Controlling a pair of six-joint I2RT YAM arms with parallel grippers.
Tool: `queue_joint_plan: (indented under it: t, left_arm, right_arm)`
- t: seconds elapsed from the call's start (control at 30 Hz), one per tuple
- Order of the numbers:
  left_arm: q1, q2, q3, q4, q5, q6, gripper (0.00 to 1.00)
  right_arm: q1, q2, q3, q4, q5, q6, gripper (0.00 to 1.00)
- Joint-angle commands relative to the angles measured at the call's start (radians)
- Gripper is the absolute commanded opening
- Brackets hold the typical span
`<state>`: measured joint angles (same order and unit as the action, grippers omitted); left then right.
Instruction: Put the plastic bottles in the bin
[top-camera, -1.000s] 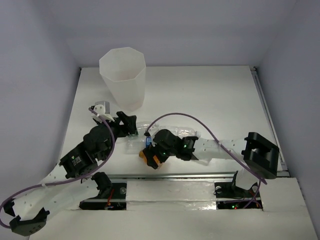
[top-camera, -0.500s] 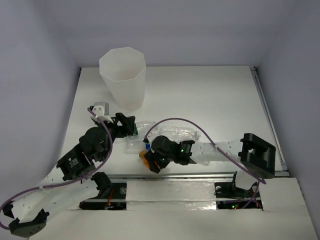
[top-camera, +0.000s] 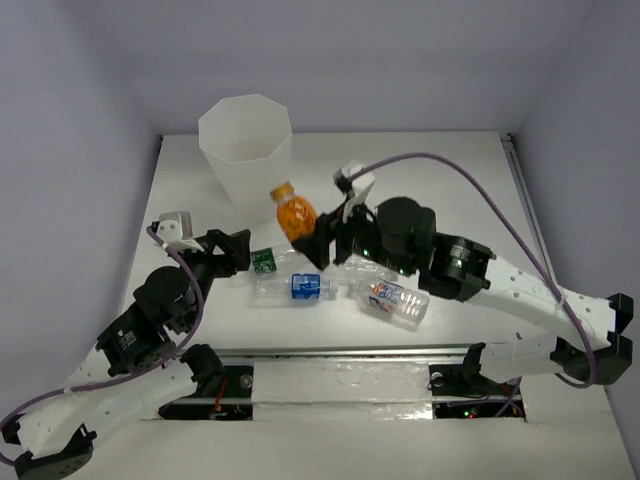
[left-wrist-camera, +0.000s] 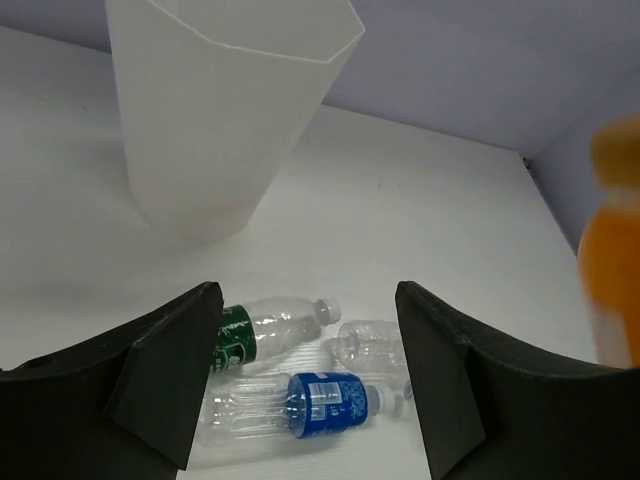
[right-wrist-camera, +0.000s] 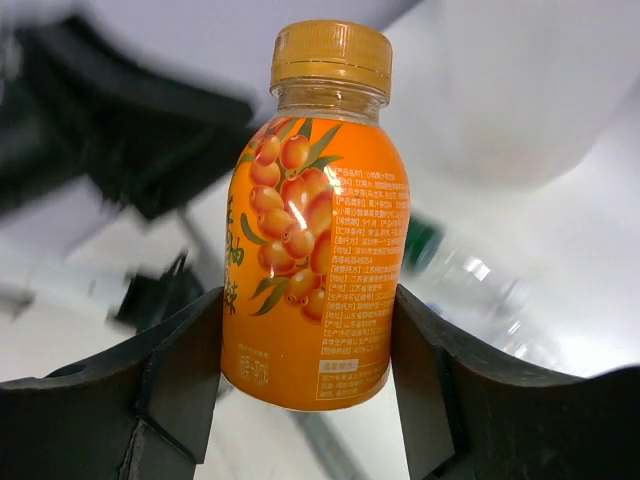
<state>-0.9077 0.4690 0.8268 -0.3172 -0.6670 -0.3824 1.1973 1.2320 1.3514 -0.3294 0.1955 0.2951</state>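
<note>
Orange and stubby, one bottle (right-wrist-camera: 318, 220) is clamped upright in the right gripper (right-wrist-camera: 305, 320), held off the tabletop (top-camera: 430, 190) just beside the bin (top-camera: 245, 170). Carrying is the step in hand; next it must clear the rim before release. The left gripper (left-wrist-camera: 305, 300) hangs with fingers apart above the clear bottles (top-camera: 300, 287) lying below.
</note>
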Motion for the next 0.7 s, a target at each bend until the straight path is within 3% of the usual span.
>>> queue_joint_plan:
  t: [0.0,0.23,0.53,0.67]
  left_arm:
    - [0.004,-0.035,-0.002,0.009,-0.046,0.004,0.67]
    - [0.013,-0.131,-0.034,0.007,-0.114,0.010,0.65]
    - [0.013,-0.095,-0.048,0.018,-0.088,0.051,0.65]
    - [0.023,-0.072,-0.052,0.027,-0.059,0.065,0.65]
  right_arm:
    - [-0.100,0.095,0.145,0.065,0.081,-0.117,0.46]
    - [-0.238,0.437,0.582,0.160,0.045,-0.194,0.46]
    - [-0.311,0.927,1.206,0.210,0.047,-0.143,0.47]
    - [-0.332,1.027,1.275,0.227,0.015,-0.136,0.53]
